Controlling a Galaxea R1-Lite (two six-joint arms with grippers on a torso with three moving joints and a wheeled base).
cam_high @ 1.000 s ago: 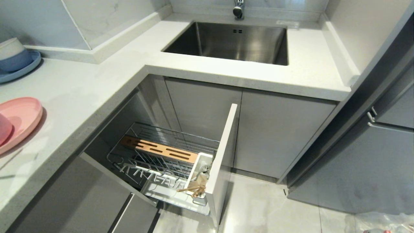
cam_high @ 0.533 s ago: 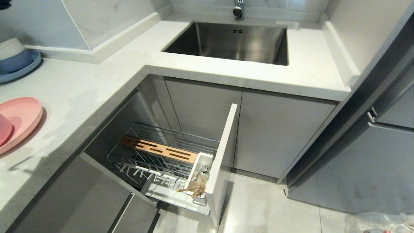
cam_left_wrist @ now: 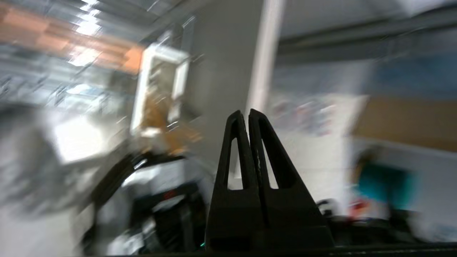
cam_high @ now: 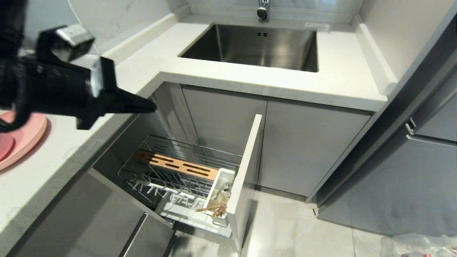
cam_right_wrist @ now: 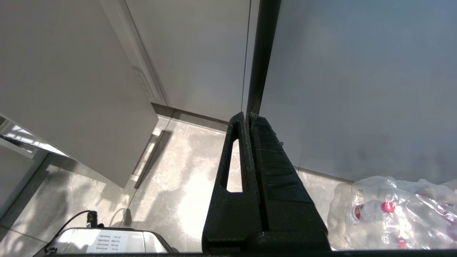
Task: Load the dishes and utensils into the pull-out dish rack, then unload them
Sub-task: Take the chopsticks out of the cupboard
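item: pull-out dish rack (cam_high: 167,167), drawn fully out below the countertop (cam_high: 107,82), its chrome wires bare of dishes; the slotted wooden strip (cam_high: 176,165) runs along its length toward the white utensil cup (cam_high: 222,185) at the cabinet-front end. item: chopsticks (cam_high: 210,208), already in that cup, leaning out toward me; i cannot make out the fork there with any certainty. item: pink plate (cam_high: 25,139), lying flat on the countertop at the far left edge of my head view, with the pink bowl (cam_high: 5,146) on it, only a sliver showing. item: left gripper (cam_high: 151,105), my working tool, stretched level over the counter's edge with its tip pointing toward the sink side; fingers pressed together, nothing between them, touching nothing. the relation i mark: the tip hangs above the rack's inner end, while the pink dishes lie back behind the wrist, on the opposite side from where it points. the utensil cup sits below and ahead of it, at the rack's outer end. by my judgement the left arm is the nearer one to both the rack and the dishes, and whichever it goes for, it must part its fingers first. item: right gripper (cam_right_wrist: 248,117), parked low beside the cabinet doors near the floor, closed and empty, well apart from everything.
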